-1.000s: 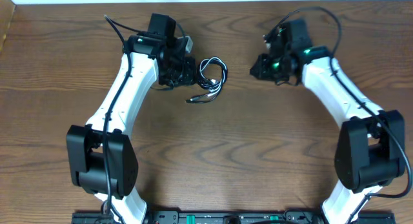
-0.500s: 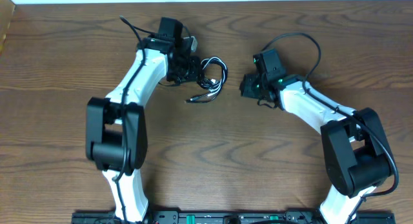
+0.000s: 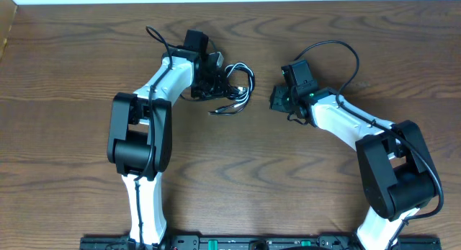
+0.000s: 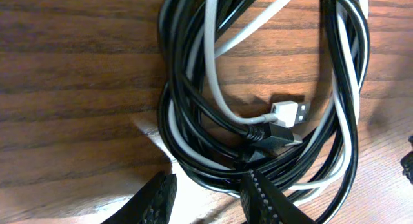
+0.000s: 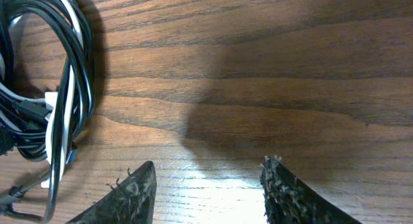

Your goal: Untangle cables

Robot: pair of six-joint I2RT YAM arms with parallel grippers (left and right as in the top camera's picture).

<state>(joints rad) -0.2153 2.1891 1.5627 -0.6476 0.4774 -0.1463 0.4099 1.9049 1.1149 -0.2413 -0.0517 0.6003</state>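
The black cable point(image 4: 173, 114) and the white cable point(image 4: 216, 88) lie coiled together in one bundle point(image 3: 238, 88) on the wooden table. A white USB plug point(image 4: 292, 112) and a black plug point(image 4: 274, 137) rest inside the coil. My left gripper point(image 4: 210, 201) point(image 3: 211, 83) sits at the bundle's left edge, open; its right finger point(image 4: 264, 198) is up against the coil's rim, with part of the coil between the jaws. My right gripper point(image 5: 210, 192) point(image 3: 276, 100) stands open over bare wood to the right of the bundle, apart from it. The same coil point(image 5: 64, 88) shows at the far left of the right wrist view.
Loose cable ends point(image 3: 223, 110) trail out below the bundle. The right arm's own thick black cable point(image 3: 338, 52) loops above its wrist. The brown wooden table point(image 3: 238, 171) stretches to a pale wall edge at the top.
The left gripper has shifted slightly right, closer to the bundle. The right gripper has moved down and opened wider. The bundle has stayed in place.
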